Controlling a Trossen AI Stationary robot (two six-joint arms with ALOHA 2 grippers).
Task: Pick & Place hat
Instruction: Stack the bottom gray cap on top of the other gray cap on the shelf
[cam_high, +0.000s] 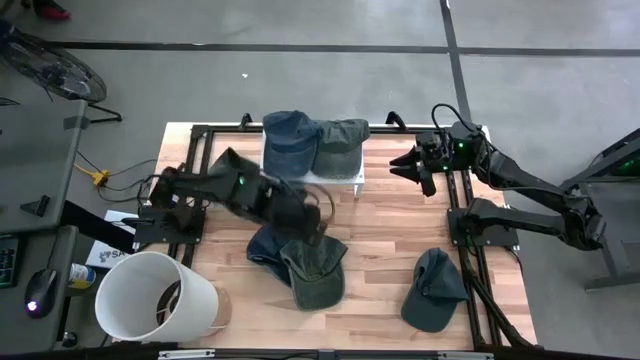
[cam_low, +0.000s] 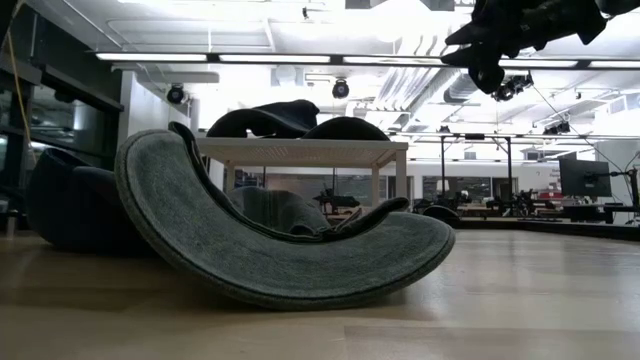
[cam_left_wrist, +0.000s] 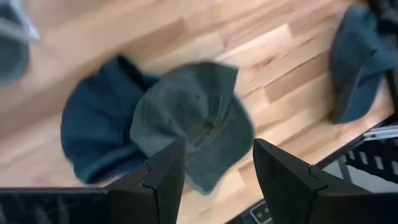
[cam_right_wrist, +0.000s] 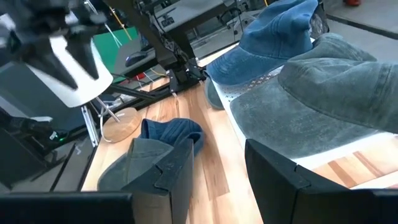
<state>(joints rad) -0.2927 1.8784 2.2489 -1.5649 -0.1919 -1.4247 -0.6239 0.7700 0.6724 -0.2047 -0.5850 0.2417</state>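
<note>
A green cap (cam_high: 316, 272) lies on the wooden table, overlapping a navy cap (cam_high: 263, 245) on its left; the left wrist view shows the same green cap (cam_left_wrist: 193, 121) and navy cap (cam_left_wrist: 93, 130). My left gripper (cam_high: 312, 215) (cam_left_wrist: 217, 152) hovers open above this pair and touches neither. A blue cap (cam_high: 290, 138) and a grey-green cap (cam_high: 342, 145) sit on a white stand (cam_high: 340, 180) at the far edge. My right gripper (cam_high: 402, 165) (cam_right_wrist: 217, 155) is open in the air to the right of the stand.
A third, dark teal cap (cam_high: 435, 290) lies near the table's right near corner. A white bucket (cam_high: 155, 297) stands at the left near corner beside a round wooden disc (cam_right_wrist: 121, 123). Black frame rails (cam_high: 470, 240) run along the table's sides.
</note>
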